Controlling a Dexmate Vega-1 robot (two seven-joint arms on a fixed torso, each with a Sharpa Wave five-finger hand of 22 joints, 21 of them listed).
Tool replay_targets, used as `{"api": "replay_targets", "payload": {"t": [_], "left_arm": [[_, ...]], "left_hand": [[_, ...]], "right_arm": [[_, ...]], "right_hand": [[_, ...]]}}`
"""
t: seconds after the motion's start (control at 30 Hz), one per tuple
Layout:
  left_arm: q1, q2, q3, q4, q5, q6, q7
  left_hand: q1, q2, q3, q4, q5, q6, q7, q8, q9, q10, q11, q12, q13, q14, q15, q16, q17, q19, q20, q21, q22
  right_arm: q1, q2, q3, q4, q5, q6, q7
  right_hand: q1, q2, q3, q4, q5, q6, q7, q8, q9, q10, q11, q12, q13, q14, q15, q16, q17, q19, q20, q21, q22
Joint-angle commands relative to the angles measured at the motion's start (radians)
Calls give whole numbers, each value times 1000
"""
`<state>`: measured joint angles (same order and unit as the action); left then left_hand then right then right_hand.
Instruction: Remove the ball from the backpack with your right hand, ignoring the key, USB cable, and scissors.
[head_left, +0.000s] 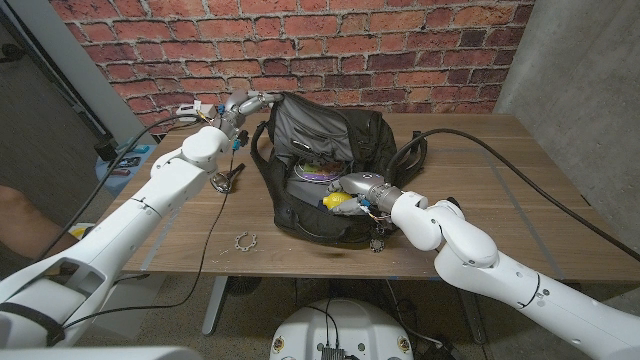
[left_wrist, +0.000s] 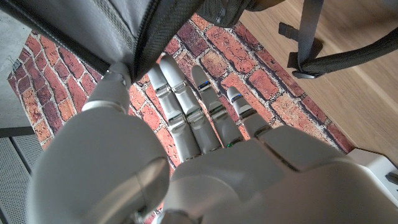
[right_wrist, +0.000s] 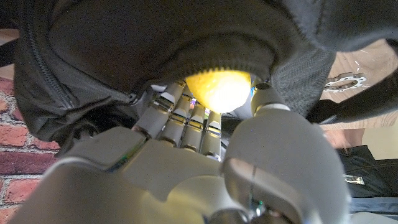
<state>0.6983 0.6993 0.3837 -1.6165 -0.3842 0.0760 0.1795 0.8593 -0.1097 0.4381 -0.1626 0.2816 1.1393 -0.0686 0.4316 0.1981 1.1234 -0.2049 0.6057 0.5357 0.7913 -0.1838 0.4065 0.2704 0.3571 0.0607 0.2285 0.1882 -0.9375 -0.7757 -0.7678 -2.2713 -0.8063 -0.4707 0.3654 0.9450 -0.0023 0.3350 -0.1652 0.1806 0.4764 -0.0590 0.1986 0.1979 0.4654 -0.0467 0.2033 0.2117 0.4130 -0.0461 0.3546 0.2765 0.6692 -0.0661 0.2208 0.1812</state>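
A: Why do you keep the left hand (head_left: 243, 103) up at the back edge of the backpack (head_left: 345, 130)?

B: I use it to hold the flap. In the left wrist view the thumb and the fingers (left_wrist: 186, 106) pinch the dark fabric edge, so the mouth of the backpack is open toward me. Without this the cloth would, I think, fall over the opening.

A: And the right hand (head_left: 355, 192)?

B: It is in the front part of the backpack's opening. Its fingers are around the ball (right_wrist: 219, 89), which is yellow, with the thumb on one side and the other fingers on the other. I judge the grip is not closed on it, and the ball is not lifted out yet; it sits under the backpack's rim.

A: What is next to the backpack?

B: A small ring-shaped metal piece (head_left: 245, 241) lies on the table (head_left: 500, 190) in front of the backpack, and a metal thing (head_left: 228, 178) at its left side. I cannot tell what they are.

A: Any writing or brand?

B: I can read none. There is something shiny and coloured (head_left: 322, 172) inside the backpack, but it is too small to read.
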Motion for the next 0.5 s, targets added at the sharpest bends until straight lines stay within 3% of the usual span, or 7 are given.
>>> {"api": "replay_targets", "payload": {"t": [0.03, 0.33, 0.5], "left_arm": [[4, 3, -4, 0, -2, -5, -4], [13, 6, -9, -4, -7, -6, -2], [19, 9, -12, -10, -5, -10, 3]], "left_hand": [[144, 151, -4, 1, 3, 2, 6, -2, 1, 2, -2, -6, 4, 5, -1, -1, 3, 4, 5, -2, 2], [144, 153, -5, 2, 4, 2, 5, -4, 1, 3, -3, -8, 3, 5, 0, -2, 5, 4, 5, -2, 2], [146, 153, -4, 1, 4, 3, 5, -5, 1, 3, -2, -9, 4, 6, 0, -3, 5, 4, 6, -2, 2]], "right_arm": [[7, -2, -1, 13, 10, 6, 9], [10, -3, -3, 25, 20, 7, 6], [9, -8, -2, 28, 23, 17, -6]], "right_hand": [[5, -1, 0, 4, 6, 14, 2, 4, 1, 17, -3, 7, 5, 11, -94, 5, 6, 11, -18, 7, 3], [22, 5, 1, 2, 10, 48, -8, 18, 2, 60, -13, 24, 9, 54, -116, 25, 13, 50, -37, 22, 3], [46, 11, 6, -2, 12, 86, -20, 31, 2, 106, -22, 42, 16, 113, -144, 49, 21, 94, -72, 39, 4]]}}
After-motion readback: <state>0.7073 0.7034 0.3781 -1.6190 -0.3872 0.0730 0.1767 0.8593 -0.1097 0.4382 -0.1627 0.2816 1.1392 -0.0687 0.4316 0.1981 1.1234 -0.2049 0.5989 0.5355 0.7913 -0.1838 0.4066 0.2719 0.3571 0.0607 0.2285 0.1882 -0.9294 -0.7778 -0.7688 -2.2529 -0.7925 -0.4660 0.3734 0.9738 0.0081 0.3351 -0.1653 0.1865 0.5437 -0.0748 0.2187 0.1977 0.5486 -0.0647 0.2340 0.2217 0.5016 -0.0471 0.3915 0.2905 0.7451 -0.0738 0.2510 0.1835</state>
